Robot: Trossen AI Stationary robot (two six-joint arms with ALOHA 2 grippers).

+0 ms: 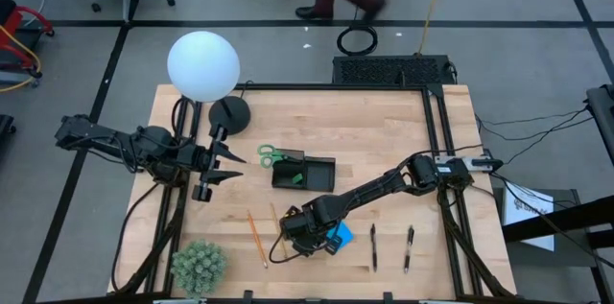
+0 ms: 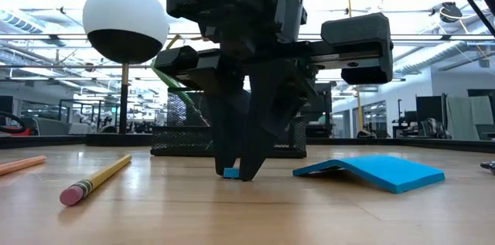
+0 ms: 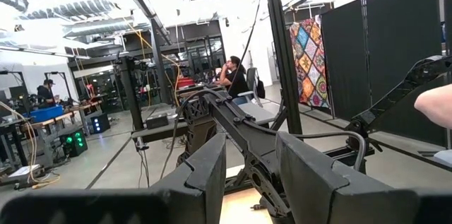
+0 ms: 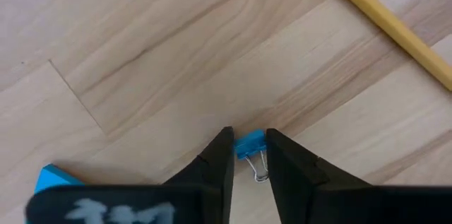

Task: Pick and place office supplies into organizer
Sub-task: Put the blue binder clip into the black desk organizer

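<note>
The right gripper (image 4: 247, 155), low on the table near the blue pad (image 2: 379, 171), has its fingers nearly together around a small blue binder clip (image 4: 249, 144), but the pick is not yet in hand; next probably a lift toward the organizer (image 1: 303, 172).

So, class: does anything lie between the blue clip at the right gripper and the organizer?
Nothing visible does. The right gripper straddles the clip on the table; bare wood separates it from the organizer. The pencil and pad lie off to the sides.
</note>
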